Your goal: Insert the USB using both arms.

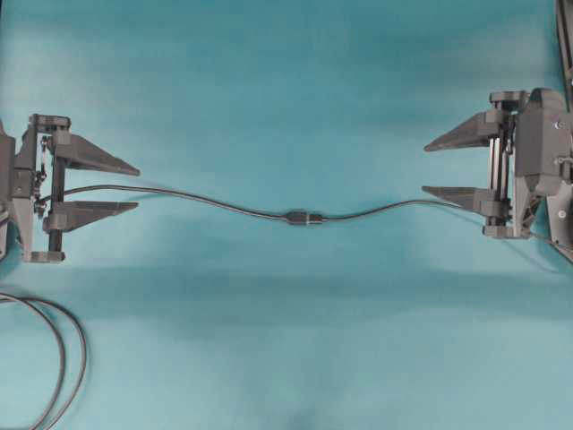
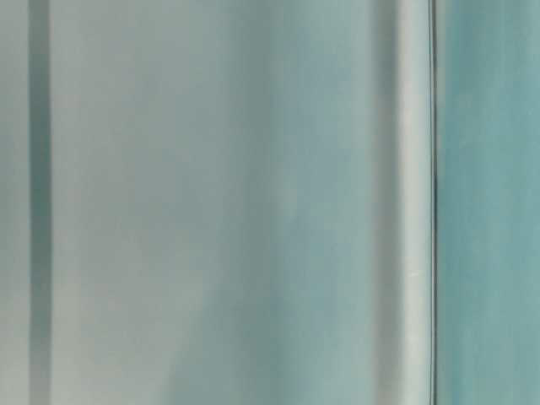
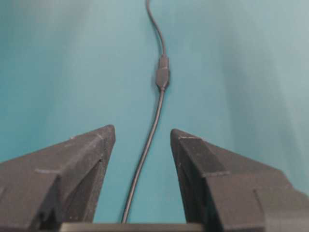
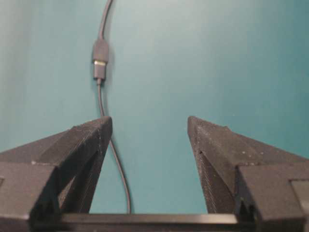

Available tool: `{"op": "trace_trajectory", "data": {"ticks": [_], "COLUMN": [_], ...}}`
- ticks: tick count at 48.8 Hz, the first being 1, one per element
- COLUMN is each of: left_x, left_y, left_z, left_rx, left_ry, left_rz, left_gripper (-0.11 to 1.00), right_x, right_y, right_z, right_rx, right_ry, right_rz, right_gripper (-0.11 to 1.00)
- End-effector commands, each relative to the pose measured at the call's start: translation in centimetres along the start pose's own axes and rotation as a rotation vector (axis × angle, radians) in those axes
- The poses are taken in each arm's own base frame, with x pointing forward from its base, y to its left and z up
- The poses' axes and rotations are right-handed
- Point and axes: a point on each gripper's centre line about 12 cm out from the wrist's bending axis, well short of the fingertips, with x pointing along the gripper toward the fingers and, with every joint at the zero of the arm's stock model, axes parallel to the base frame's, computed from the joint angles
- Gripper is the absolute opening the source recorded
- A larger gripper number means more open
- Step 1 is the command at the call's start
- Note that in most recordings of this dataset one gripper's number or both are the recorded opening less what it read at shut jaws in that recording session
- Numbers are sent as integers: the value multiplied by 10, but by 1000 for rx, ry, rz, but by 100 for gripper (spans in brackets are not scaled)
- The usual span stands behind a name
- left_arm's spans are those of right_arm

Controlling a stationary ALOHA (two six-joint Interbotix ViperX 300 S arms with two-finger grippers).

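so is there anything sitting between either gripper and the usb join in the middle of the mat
Nothing visible. The USB lies plugged into its socket mid-mat, with only bare teal mat and its own thin cable running towards the open left gripper and open right gripper. The looped black cable lies off at the lower left corner.

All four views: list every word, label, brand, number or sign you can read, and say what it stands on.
None can be read.
USB and its joined connector: no marking shows.
Left gripper and right gripper: plain black plastic, no lettering.
Looped black cable: no print visible.
Teal table cover: bare.
Table-level view: only blurred teal and grey bands.
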Motion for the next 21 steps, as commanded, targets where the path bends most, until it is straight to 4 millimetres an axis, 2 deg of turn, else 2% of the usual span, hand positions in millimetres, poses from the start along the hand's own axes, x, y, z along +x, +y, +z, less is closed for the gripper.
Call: {"op": "trace_trajectory", "data": {"ticks": [1,13,21], "left_x": [1,0,0], "left_y": [-1,-1,-1], "left_z": [7,5,5], "left_rx": [21,1,-11], "left_ry": [-28,-30,-27], "left_rz": [-1,2,1], "left_gripper": [82,82,82], "right_x": [-1,-1,-1], "right_y": [1,12,13], "right_z": [5,-2,-3], "right_rx": [3,-1,-3], "right_ry": [-17,-30,-30], "right_rz": [9,99,102], "right_gripper": [69,69,69]}}
